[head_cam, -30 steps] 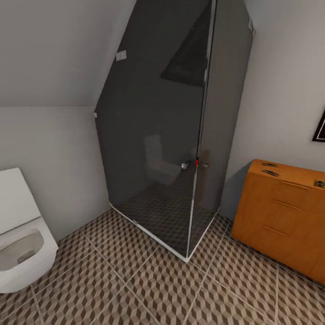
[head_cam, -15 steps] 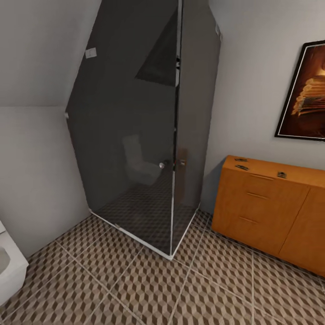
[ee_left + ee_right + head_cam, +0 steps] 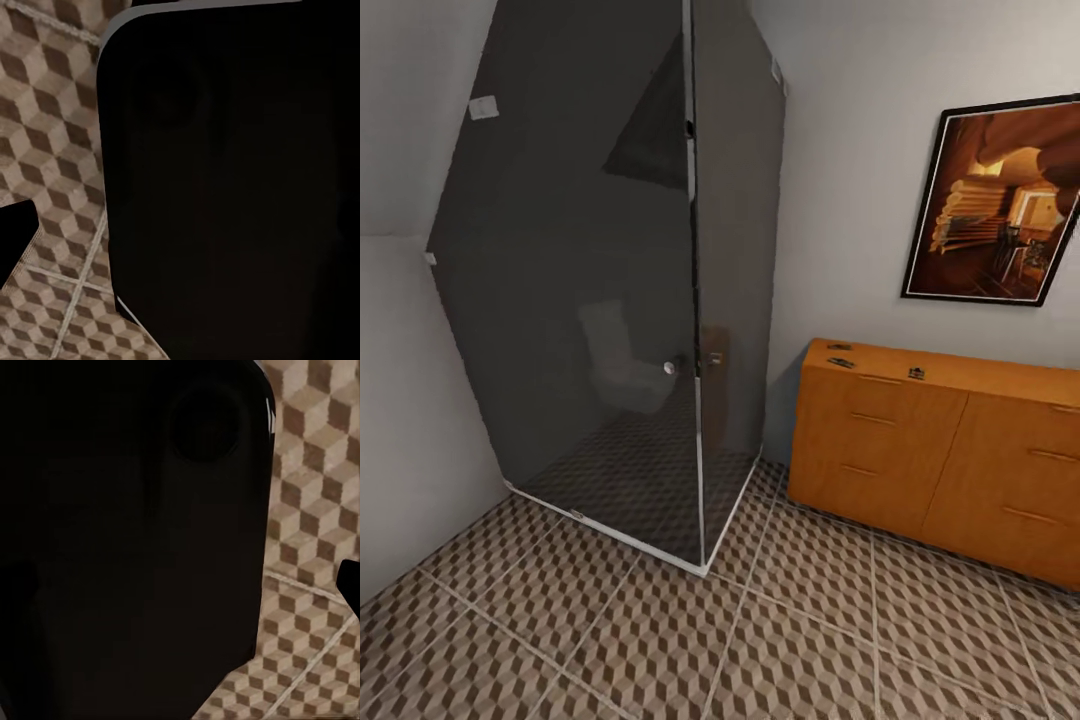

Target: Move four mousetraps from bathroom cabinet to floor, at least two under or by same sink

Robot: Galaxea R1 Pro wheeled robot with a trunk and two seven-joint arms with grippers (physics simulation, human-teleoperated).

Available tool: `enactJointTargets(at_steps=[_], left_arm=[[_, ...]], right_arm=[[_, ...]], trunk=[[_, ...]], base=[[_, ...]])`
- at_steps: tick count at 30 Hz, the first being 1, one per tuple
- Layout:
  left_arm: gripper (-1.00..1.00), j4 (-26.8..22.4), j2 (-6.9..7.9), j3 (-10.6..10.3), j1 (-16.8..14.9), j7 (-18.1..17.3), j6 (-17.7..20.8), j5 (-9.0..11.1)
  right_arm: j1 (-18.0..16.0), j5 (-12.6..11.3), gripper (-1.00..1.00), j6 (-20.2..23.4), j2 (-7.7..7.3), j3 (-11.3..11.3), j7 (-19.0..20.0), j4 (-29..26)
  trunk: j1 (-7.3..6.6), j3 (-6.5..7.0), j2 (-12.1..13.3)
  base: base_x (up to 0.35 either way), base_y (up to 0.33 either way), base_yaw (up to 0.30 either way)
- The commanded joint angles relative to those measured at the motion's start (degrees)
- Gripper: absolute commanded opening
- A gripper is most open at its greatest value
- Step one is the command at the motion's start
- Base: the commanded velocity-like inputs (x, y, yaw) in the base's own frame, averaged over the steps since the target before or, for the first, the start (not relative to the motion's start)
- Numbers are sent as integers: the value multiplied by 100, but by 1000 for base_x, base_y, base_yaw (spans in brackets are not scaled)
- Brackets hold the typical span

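Head view, left to right: dark glass shower enclosure (image 3: 610,300) stood on the bathroom floor (image 3: 760,640); the cabinet (image 3: 920,450) sat against the wall under a framed picture (image 3: 1000,200). Three mousetraps (image 3: 841,362) lay on its top (tiny, detail unclear). Hand states: cannot tell, wrist views mostly dark

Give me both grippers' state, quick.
Left gripper: cannot be told; a dark body blocks the left wrist view.
Right gripper: cannot be told; the right wrist view is blocked likewise.
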Motion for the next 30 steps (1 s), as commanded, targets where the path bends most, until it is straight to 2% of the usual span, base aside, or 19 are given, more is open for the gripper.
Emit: enactJointTargets(at_steps=[1,30], left_arm=[[100,-2,0,-2,-1,-1,-2,1],[100,-2,-5,-14,-1,-1,-2,-40]], right_arm=[[-1,-5,100,-11,0,-2,6,0],[-1,-5,100,-11,0,-2,6,0]], trunk=[[0,-4,-2],[0,-4,-2]], base=[[0,0,-298],[0,0,-298]])
